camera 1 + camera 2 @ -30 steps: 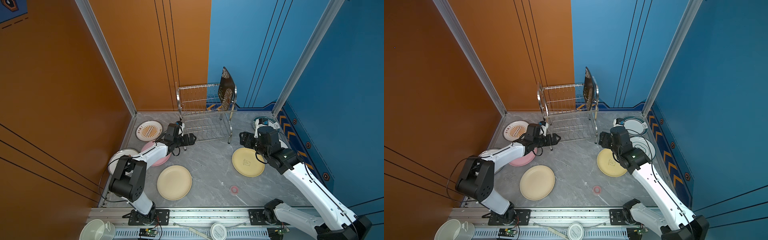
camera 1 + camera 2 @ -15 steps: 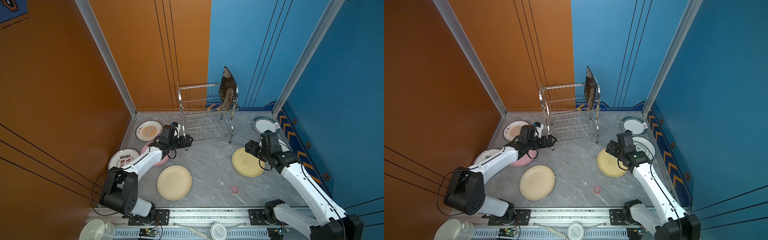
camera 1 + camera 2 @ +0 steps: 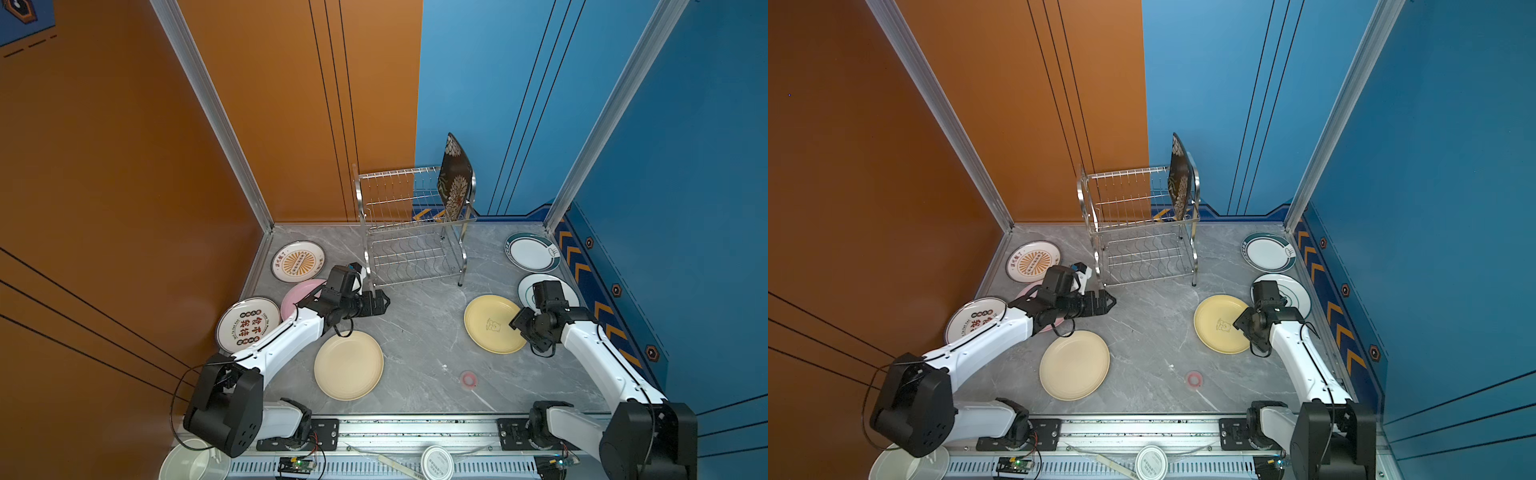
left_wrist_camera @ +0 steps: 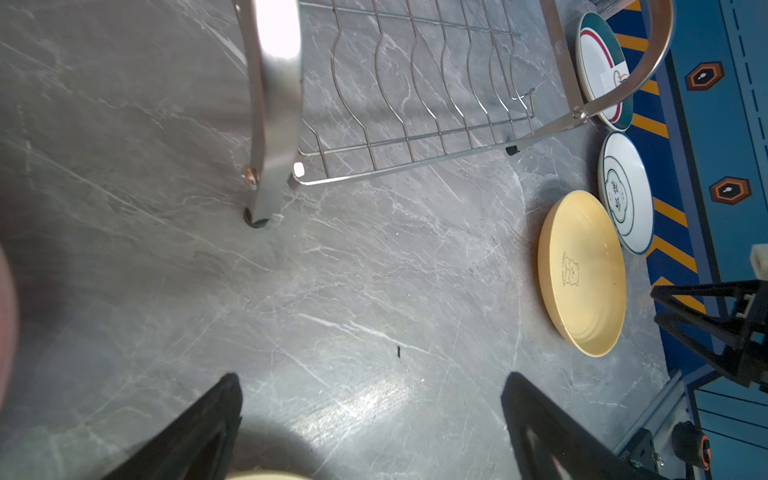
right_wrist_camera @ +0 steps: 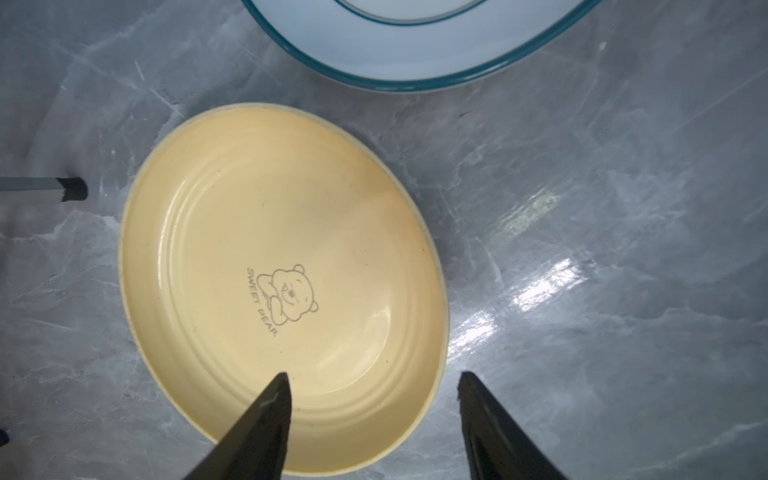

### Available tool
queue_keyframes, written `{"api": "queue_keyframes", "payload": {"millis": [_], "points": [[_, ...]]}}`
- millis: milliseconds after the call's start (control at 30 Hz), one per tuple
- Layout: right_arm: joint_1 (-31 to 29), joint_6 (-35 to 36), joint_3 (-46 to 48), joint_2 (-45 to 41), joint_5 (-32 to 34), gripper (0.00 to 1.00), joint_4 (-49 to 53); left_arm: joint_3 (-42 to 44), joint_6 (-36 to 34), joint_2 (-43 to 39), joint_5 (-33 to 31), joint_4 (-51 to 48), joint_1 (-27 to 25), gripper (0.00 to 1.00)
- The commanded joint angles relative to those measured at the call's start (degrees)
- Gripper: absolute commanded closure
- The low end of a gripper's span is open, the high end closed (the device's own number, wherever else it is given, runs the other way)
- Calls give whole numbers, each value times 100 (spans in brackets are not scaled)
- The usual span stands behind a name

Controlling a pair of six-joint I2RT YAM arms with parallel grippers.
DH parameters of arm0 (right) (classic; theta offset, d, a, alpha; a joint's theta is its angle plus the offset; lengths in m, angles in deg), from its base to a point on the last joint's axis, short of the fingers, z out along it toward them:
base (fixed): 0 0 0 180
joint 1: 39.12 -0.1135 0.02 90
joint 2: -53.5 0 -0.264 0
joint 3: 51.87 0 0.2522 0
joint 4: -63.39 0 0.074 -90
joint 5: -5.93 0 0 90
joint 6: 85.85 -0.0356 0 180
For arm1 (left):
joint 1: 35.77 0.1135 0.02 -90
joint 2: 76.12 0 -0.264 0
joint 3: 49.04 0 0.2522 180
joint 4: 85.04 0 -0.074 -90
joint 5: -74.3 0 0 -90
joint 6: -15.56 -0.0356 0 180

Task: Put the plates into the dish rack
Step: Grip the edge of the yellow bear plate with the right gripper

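Eight plates (image 3: 348,365), one dish rack (image 3: 411,226), one white jug (image 3: 189,461), one round lid (image 3: 437,462), one red ring (image 3: 462,378)

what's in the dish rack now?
One black floral plate stands on edge at the right end of the dish rack's upper tier. The lower wavy shelf holds nothing. Wires partly cover the plate's bottom edge; its slot is unclear.

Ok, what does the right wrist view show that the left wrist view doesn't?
Only the right wrist view: the right claw's fingers astride the rim of the yellow bear plate, one over the dish, one over the table. Only the left wrist view: the left claw open above the table, the wavy lower shelf of the dish rack, and the farther teal-rimmed plate. Both: the right claw open, the yellow bear plate, the nearer teal-rimmed plate beside it, and the grey table.
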Motion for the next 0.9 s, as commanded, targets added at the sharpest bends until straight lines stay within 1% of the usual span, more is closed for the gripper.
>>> {"api": "queue_keyframes", "payload": {"millis": [0,100,267,467,567,800,867], "points": [[200,138,138,154,-103,39,-71,79,124,-29,-7,-89,-152,2],[400,188,265,241,-126,44,-225,73,191,13,-36,-33,-277,2],[628,268,504,409,-287,48,-602,98,285,13,-137,44,-438,2],[683,290,615,614,-312,60,-1033,104,339,31,-152,72,-529,2],[688,309,657,726,-293,67,-1111,88,340,39,-142,62,-541,2],[689,393,754,812,-207,78,-1190,116,391,5,-186,62,-580,2],[699,432,763,816,-196,83,-1192,125,397,-2,-207,62,-595,1]]}}
